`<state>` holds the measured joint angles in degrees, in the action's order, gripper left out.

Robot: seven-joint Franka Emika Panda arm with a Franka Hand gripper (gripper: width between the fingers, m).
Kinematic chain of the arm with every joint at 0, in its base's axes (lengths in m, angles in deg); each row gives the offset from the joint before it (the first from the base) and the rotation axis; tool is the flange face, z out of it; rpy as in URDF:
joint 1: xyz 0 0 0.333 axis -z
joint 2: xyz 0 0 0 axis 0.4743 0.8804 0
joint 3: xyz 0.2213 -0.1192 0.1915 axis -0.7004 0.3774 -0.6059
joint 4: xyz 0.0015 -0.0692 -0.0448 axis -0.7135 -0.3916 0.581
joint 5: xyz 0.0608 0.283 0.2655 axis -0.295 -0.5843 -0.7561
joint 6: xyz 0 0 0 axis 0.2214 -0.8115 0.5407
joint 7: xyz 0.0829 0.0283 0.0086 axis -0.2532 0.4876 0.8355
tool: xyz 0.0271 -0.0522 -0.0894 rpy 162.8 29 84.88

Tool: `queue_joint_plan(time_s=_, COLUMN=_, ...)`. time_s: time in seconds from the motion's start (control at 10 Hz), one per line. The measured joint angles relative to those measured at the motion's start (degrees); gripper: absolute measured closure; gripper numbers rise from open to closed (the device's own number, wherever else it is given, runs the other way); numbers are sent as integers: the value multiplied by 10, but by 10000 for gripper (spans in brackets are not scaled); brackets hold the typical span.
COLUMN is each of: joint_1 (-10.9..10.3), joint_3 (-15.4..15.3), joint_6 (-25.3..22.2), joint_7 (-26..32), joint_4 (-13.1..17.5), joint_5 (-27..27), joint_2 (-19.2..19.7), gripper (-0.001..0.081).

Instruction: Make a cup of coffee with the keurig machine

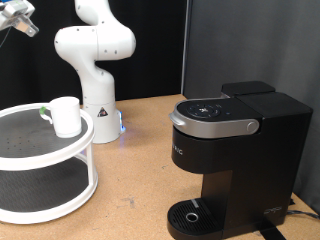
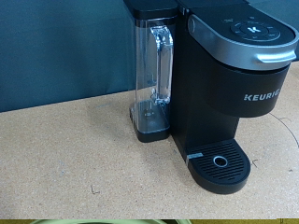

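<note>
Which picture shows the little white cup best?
The exterior view. There the small plain white mug stands in full on the top tier of the round white two-level stand, at that view's left. The wrist view shows no mug, only the boxy matte-black Keurig coffee maker.

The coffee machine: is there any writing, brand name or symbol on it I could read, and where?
"KEURIG": on the front of the keurig machine, under the silver lid handle, wrist view.
"K": middle top button.
Other button symbols: too small to read.
Exterior view: front lettering only partly visible, unreadable.
The cup: no writing visible.
</note>
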<state>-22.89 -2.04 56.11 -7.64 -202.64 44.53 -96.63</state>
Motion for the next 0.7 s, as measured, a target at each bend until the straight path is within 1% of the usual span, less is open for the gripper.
queue_joint_plan(time_s=0.3, joint_1=0, joint_3=2, joint_6=23, joint_7=11, joint_4=-20, joint_5=3, joint_2=0, gripper=805)
queue_joint_plan(time_s=0.7, joint_1=0, joint_3=15, joint_6=54, joint_7=49, joint_4=-54, joint_5=16, joint_2=0, gripper=805)
